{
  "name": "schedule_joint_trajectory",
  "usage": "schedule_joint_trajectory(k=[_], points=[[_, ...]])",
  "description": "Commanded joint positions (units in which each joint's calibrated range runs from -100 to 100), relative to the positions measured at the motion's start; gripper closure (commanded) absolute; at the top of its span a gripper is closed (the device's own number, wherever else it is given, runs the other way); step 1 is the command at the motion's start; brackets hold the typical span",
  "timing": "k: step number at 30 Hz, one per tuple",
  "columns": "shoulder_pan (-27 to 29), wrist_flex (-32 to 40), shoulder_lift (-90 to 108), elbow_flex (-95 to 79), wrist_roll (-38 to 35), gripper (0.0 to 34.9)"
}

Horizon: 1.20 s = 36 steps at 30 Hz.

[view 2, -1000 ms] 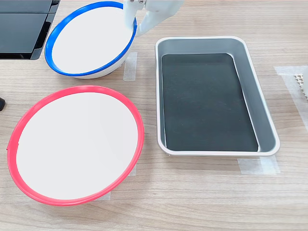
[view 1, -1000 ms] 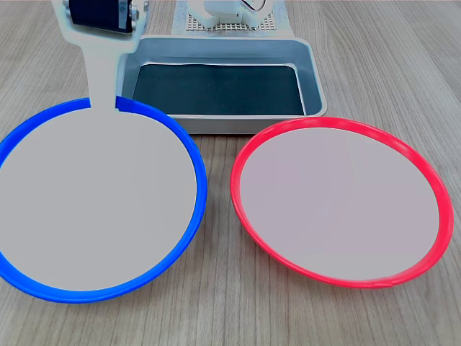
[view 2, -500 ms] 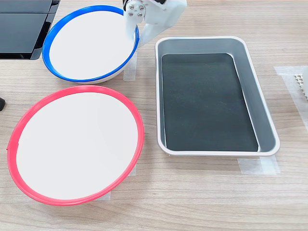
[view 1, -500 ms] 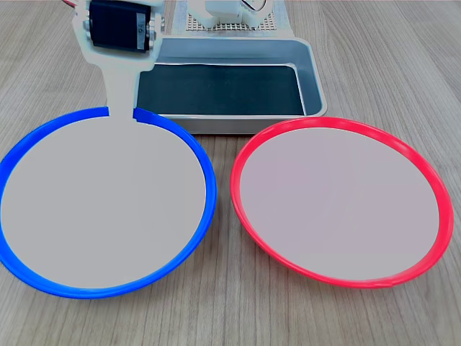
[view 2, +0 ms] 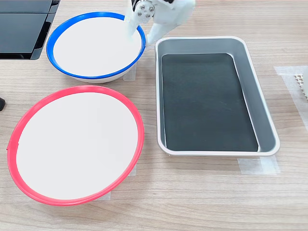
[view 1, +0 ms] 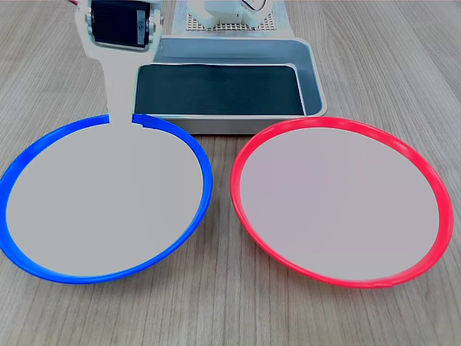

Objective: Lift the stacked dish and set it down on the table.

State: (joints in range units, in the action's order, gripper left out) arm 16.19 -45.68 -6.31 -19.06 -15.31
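Observation:
The stacked dish [view 1: 101,202] [view 2: 94,45], round and shallow with a bright blue rim, sits level and low on the wood-grain table [view 1: 389,65] [view 2: 192,192] in both exterior views. My white gripper [view 1: 121,115] [view 2: 143,34] straddles the rim on the side nearest the tray. One finger is inside the dish and one is outside, and they are open around the rim. A red-rimmed dish [view 1: 338,198] [view 2: 74,144] of the same size lies beside it, apart from it.
A grey metal tray [view 1: 313,72] [view 2: 264,110] with a dark bottom lies close to both dishes. Pale tape strips [view 2: 255,166] mark the table. A black panel [view 2: 24,24] fills the second exterior view's top left corner. White mesh [view 1: 230,25] lies behind the tray.
The gripper has lowered the blue-rimmed dish, which went from tilted to level and shifted slightly toward the tray. The red-rimmed dish and the tray have not moved.

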Motion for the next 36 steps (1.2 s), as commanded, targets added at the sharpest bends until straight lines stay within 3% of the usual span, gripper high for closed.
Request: schedule_joint_trajectory(k=[1,4,5,6,7,12,19,23,29,36], points=[[0.51,-4.80,8.14,-0.56,-0.73,23.6],[0.42,-9.92,13.86,-1.84,-1.07,24.8],[0.13,-12.23,16.42,-2.29,-1.07,26.7],[-0.24,-14.12,18.80,-2.84,-1.12,33.7],[-0.90,-16.60,22.90,-4.38,-1.17,34.6],[-5.51,-15.86,37.99,-14.03,2.44,34.8],[-14.64,5.77,70.57,-49.08,11.33,34.9],[-15.87,13.20,86.10,-65.83,13.82,34.9],[-14.55,13.11,101.53,-80.85,14.41,34.9],[-14.45,3.04,105.37,-80.94,15.97,34.9]])
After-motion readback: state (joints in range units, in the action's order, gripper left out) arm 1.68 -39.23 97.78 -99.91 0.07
